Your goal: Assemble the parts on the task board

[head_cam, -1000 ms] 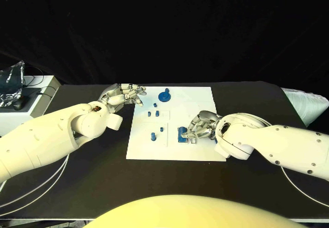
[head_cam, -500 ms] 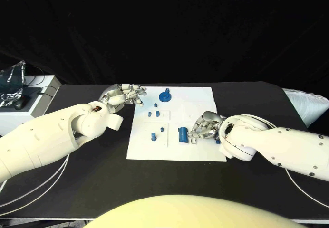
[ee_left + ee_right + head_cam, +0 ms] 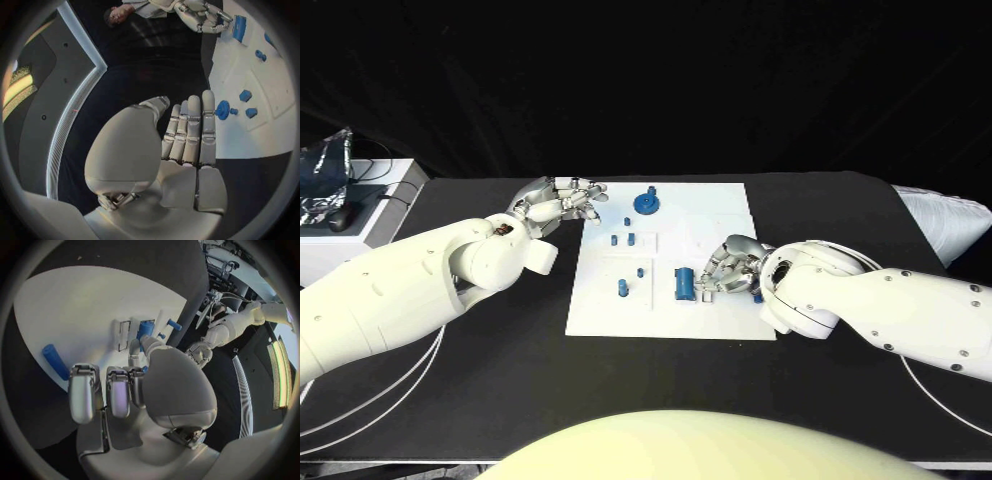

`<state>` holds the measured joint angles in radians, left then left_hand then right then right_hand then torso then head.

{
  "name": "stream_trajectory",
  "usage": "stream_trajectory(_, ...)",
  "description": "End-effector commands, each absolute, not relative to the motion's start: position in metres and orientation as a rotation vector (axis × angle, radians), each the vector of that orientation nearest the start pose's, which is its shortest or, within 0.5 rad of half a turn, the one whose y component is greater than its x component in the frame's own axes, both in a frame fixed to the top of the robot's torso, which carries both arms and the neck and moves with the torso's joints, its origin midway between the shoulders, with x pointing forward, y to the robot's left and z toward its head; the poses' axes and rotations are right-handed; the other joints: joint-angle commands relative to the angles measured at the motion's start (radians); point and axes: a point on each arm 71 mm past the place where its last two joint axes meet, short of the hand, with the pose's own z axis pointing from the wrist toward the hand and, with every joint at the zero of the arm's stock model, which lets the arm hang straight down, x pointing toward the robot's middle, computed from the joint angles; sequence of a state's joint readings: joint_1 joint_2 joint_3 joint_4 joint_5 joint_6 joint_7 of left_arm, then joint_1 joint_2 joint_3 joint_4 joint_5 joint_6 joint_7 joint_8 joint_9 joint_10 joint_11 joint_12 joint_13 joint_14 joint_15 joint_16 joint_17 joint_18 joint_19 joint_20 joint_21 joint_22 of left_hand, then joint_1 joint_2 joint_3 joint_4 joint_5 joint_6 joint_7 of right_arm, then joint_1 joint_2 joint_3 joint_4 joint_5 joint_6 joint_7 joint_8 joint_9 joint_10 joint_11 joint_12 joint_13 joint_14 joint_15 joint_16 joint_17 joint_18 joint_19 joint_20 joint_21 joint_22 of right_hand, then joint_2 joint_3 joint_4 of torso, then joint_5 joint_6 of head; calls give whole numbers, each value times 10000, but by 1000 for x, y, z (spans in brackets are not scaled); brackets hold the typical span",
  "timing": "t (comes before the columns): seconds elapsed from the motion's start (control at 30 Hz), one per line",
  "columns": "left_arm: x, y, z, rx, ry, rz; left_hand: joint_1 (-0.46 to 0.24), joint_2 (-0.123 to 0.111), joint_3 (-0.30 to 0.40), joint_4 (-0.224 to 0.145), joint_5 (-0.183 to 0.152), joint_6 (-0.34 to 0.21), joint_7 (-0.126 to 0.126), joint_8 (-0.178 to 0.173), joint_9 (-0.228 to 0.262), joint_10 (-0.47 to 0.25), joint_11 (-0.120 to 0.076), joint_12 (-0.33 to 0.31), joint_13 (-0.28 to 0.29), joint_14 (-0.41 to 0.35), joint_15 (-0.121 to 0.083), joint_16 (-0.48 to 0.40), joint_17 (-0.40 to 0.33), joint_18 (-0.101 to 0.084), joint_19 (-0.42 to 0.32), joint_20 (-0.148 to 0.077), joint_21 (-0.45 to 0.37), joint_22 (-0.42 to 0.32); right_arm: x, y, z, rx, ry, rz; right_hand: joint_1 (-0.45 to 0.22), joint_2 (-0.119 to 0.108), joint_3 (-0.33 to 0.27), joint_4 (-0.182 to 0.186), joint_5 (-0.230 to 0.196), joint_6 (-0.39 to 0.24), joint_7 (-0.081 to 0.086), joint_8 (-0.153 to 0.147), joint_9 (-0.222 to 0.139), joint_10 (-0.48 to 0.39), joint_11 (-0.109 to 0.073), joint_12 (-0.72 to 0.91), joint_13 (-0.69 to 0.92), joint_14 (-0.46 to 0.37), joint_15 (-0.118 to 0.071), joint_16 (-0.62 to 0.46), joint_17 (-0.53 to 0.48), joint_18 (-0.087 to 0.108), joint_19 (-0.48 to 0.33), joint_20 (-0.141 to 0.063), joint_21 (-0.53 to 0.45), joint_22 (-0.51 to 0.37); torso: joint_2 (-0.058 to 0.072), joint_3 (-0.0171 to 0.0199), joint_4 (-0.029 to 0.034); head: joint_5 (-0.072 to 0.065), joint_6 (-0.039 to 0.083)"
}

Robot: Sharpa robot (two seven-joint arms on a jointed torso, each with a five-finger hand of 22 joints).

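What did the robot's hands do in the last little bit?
The right hand slid a little to the robot's right, off the big blue block, which now lies bare on the task board. Whether the hand holds anything cannot be told. The left hand stayed by the board's far left corner, and the small blue parts did not move.

Black surface (image 3: 488, 350), on which the white task board (image 3: 718, 205) is laid flat near the middle. A white box (image 3: 365, 215) is seen at the surface's far left edge, well apart from the board.
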<state>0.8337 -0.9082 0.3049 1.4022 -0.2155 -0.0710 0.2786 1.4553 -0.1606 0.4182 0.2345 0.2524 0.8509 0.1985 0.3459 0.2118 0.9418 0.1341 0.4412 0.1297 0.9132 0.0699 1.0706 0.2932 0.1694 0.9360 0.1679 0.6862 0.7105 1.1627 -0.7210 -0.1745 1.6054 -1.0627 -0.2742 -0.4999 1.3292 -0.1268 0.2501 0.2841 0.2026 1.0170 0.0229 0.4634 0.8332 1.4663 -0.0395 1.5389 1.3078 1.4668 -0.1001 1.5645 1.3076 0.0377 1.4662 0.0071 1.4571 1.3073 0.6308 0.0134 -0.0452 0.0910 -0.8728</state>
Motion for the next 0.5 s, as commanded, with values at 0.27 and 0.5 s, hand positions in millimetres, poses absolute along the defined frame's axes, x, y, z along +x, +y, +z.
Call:
stream_trajectory(0.27,474,278,-246,-11872,15111,-15474,-122,3,64,19,-19,-34,4,-31,-13,-2,32,24,-15,-7,32,-67,9,125,-47,-3,-61,6,438,-170,-255,3517,21242,5785,-554,-315,215,39,-131,-512,371,-575,-381,711,244,-175,2230,1027,196,38,2575,-185,864,119,8,2373,-12,5,-16,-47,2)
stream_trajectory(0.5,474,278,-245,-11821,15042,-15546,-148,-28,54,14,-25,-54,2,-38,-19,-6,33,26,-16,-11,34,-70,12,125,-49,0,-70,3,449,-208,-245,3918,21959,4867,-758,-360,323,40,-120,-767,611,-1128,-687,689,456,-209,2211,1026,377,37,2570,-187,863,267,17,2375,-20,-2,-37,-166,13)
